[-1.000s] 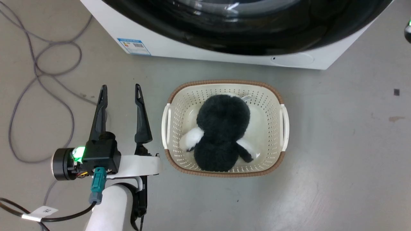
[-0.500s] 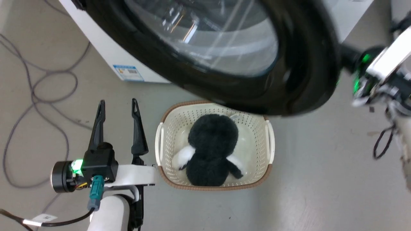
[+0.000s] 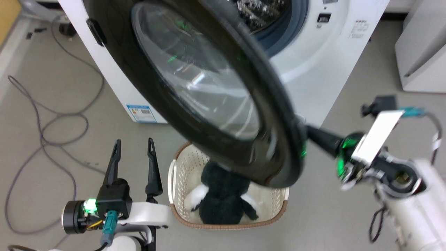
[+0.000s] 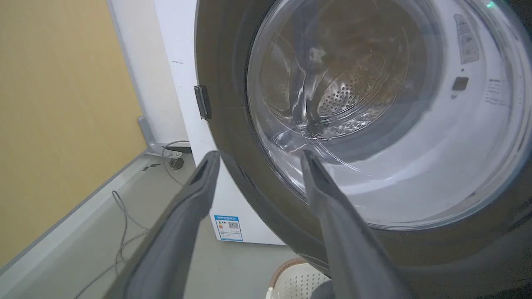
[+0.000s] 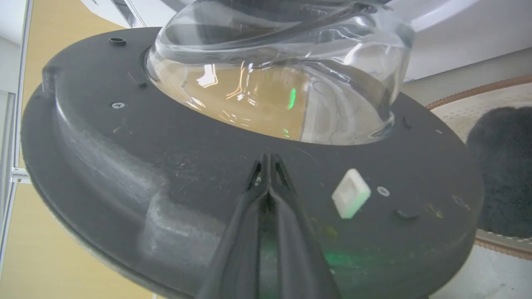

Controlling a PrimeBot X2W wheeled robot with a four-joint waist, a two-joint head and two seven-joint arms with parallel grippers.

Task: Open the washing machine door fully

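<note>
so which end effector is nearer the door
Right. The right end effector, shut, has its tips at the washing machine door; the left end effector, open, is apart from it beside the basket.

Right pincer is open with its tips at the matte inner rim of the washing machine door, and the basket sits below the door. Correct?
No: the right pincer is shut, fingers pressed together, as the right wrist view shows. Its tips are at the matte inner rim of the washing machine door, and the basket sits below it.
</note>
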